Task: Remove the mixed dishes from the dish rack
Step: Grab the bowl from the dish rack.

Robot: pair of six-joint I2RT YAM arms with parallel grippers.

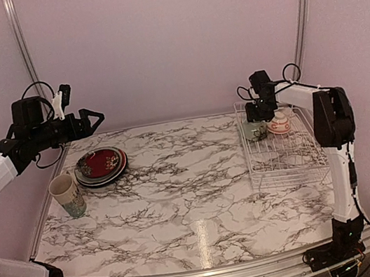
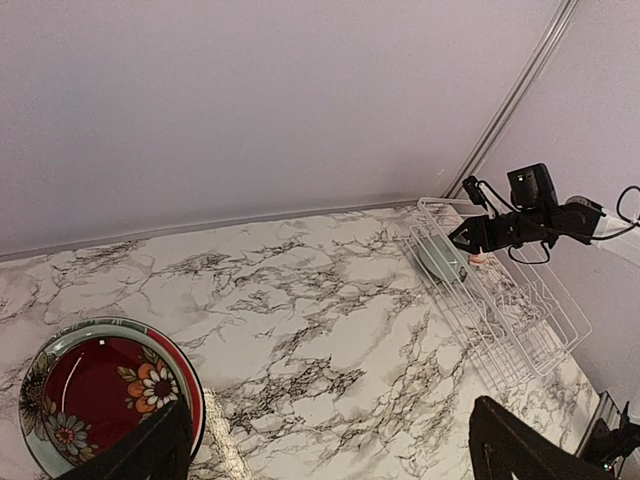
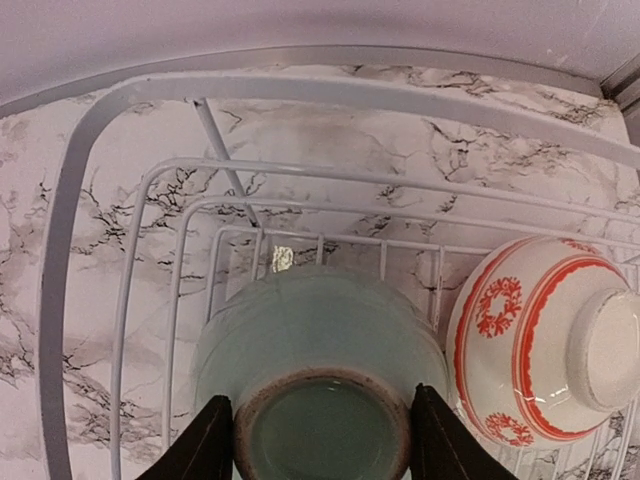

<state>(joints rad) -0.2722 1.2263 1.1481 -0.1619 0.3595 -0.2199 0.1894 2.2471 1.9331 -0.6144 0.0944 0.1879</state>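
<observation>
The white wire dish rack (image 1: 290, 163) stands at the right. In it a pale green dish (image 3: 320, 320) lies upside down at the far left end, beside an orange-red-and-white patterned bowl (image 3: 540, 340). My right gripper (image 3: 322, 440) is shut on the green dish's foot ring, one finger on each side. In the top view it (image 1: 260, 113) reaches down over the green dish (image 1: 255, 129) next to the patterned bowl (image 1: 280, 122). My left gripper (image 1: 93, 118) is open and empty, held high above the stacked plates (image 1: 101, 165), the dark red patterned one on top. The cream mug (image 1: 67, 195) stands upright nearby.
The left wrist view shows the stacked plates (image 2: 110, 385) at lower left, the rack (image 2: 530, 330) and the right gripper (image 2: 470, 237) at far right. The back wall runs close behind the rack. The table's left edge lies just left of the mug.
</observation>
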